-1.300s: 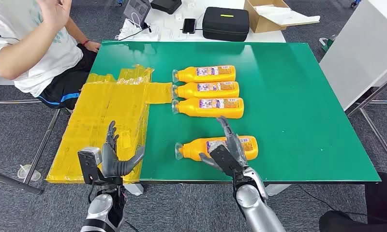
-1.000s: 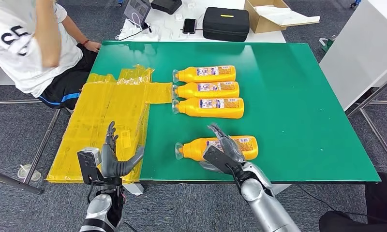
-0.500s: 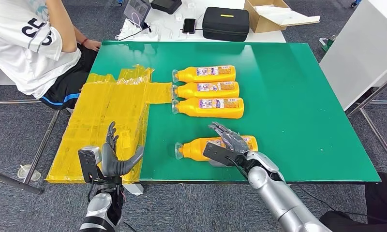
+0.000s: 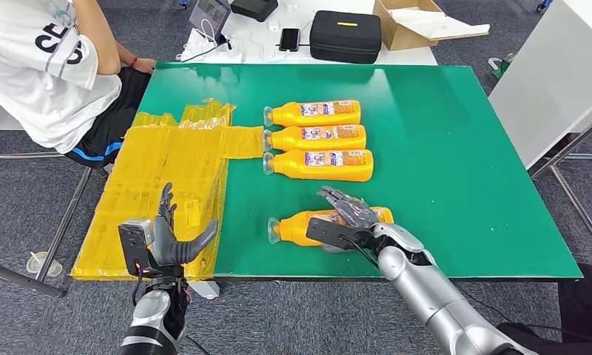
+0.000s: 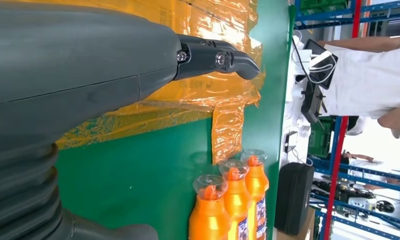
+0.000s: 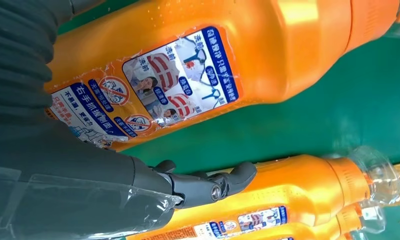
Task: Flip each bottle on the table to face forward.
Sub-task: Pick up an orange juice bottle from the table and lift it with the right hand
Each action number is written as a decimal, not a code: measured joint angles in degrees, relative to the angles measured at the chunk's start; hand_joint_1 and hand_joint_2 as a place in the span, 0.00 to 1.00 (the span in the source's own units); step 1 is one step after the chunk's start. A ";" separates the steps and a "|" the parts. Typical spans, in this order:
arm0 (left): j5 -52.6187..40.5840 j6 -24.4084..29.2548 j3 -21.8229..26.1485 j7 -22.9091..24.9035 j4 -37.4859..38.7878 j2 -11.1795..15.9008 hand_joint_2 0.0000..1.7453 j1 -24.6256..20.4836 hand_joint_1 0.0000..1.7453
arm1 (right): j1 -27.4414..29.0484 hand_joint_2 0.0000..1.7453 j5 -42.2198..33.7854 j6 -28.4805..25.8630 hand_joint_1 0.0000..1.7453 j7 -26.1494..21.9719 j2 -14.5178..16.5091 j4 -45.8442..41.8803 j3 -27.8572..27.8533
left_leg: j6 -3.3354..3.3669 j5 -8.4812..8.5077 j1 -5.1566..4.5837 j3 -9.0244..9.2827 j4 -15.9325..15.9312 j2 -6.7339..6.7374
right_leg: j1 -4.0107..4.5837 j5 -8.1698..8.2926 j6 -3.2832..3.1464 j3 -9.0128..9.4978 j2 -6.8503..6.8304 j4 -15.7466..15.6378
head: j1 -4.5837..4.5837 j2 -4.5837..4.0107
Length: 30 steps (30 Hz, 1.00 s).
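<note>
Three orange bottles [image 4: 317, 138] lie side by side mid-table, caps to the left, labels up; they are also in the left wrist view [image 5: 235, 200]. A fourth orange bottle [image 4: 297, 227] lies alone near the front edge. My right hand [image 4: 346, 220] lies over its body, fingers spread across to its far side. The right wrist view shows this bottle's label [image 6: 183, 75] up and one finger [image 6: 213, 184] reaching past it toward the row [image 6: 298, 192]. The bottle still rests on the green table [image 4: 441, 148]. My left hand [image 4: 169, 240] hovers open at the front left.
Yellow tape sheeting [image 4: 171, 166] covers the table's left part. A person in a white shirt [image 4: 41, 66] sits at the far left corner. Behind the table are a black case [image 4: 345, 35], a phone [image 4: 288, 38] and a cardboard box [image 4: 419, 22]. A white cabinet [image 4: 559, 74] stands on the right.
My right hand has turned palm-down and moved down over the front bottle, its arm swinging in from the right. The bottle has not moved. The person moved a raised arm.
</note>
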 joint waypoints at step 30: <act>1.16 -1.46 0.03 0.03 4.80 0.04 1.00 -2.15 0.00 | -6.75 1.00 -5.37 9.59 1.00 2.15 -10.33 3.43 12.80 | 0.04 0.00 -0.09 0.64 0.01 -0.10 | -0.07 -0.01 0.02 0.64 -0.12 -0.04 | -0.01 0.01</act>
